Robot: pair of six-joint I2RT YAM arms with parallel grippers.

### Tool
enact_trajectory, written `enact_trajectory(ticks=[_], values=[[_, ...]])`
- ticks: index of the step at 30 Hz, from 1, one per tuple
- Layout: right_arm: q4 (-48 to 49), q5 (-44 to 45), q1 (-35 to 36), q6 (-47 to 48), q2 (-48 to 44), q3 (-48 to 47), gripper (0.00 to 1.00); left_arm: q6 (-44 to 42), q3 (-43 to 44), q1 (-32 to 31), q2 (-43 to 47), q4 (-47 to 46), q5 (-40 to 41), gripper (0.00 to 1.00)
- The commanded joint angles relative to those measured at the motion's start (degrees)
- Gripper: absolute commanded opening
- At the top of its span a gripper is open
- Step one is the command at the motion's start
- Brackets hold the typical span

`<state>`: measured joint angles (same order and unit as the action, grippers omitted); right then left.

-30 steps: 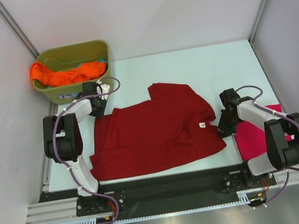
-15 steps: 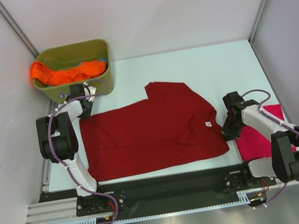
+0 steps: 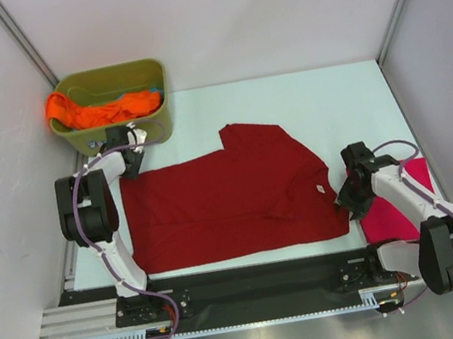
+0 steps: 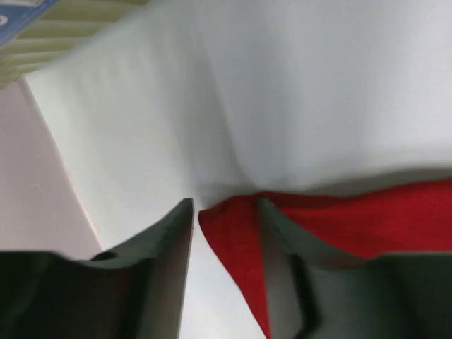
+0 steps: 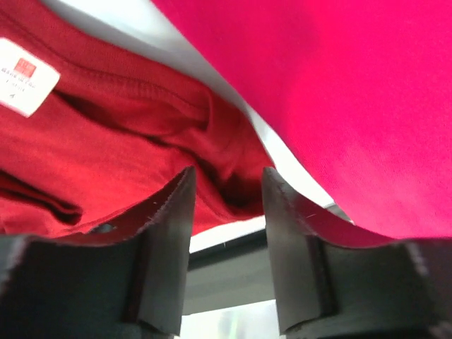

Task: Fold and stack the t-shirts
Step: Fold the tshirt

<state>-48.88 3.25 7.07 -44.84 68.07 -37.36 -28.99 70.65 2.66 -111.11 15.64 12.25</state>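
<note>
3 t-shirts, 1 tub, 2 arms. Dark red shirt (image 3: 231, 195) lies spread flat mid-table (image 3: 284, 99), collar w/ white label (image 5: 25, 85) toward the right arm. The pink shirt (image 3: 395, 215) is flat at the near right, just beside the red one. The orange shirt (image 3: 104, 112) is bunched in the olive tub (image 3: 110, 71) at far left.

Left gripper (image 4: 222, 205): jaws apart, released, the red shirt's far-left corner lying loose btwn them. Right gripper (image 5: 227, 176): jaws apart too, over the collar edge, not pinching.

Vs 1 s ago: the red shirt lies wider and smoother, its left edge drawn out toward the left arm; the right arm has swung nearer the front edge.
</note>
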Motion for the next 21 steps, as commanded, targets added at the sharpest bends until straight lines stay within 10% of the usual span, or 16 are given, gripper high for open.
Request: enact_trajectory(ticks=[1, 10, 21], values=[[-4.3, 4.6, 1.0, -1.3, -4.2, -5.8, 0.48, 1.6, 1.2, -0.7, 5.1, -2.0, -5.3, 0.53], [2.3, 0.2, 8.4, 6.8, -3.4, -13.4, 0.47, 3.3, -2.2, -5.9, 20.7, 9.9, -17.1, 0.66], [16.3, -15.9, 6.9, 8.7, -1.5, -0.1, 0.00, -7.6, -2.2, -33.3, 31.2, 28.7, -36.7, 0.63]])
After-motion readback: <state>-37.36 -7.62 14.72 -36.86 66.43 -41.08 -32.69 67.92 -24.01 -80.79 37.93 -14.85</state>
